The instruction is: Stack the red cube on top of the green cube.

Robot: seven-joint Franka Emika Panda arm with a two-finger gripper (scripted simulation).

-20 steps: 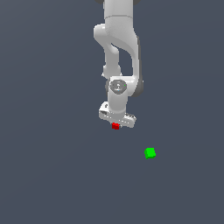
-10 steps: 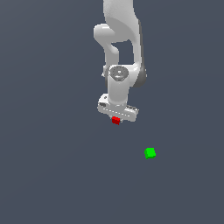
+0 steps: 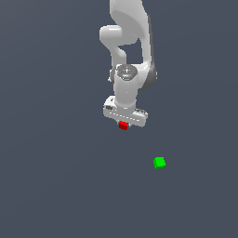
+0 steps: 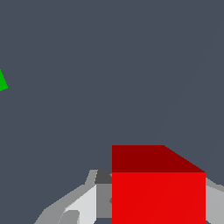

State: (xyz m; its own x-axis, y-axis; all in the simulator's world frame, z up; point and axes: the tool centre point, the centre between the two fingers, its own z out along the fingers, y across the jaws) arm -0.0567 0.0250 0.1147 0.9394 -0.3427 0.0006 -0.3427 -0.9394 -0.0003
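While the gripper (image 3: pixel 123 126) is pinching the red cube (image 3: pixel 123 125) between its fingers, the green cube (image 3: pixel 159 162) is sitting well apart, toward the exterior view's right.

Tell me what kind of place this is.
Most likely a bare simulated test scene, not a real room: a flat, featureless grey floor, a white robot arm whose gripper holds a red cube, and a lone green cube.
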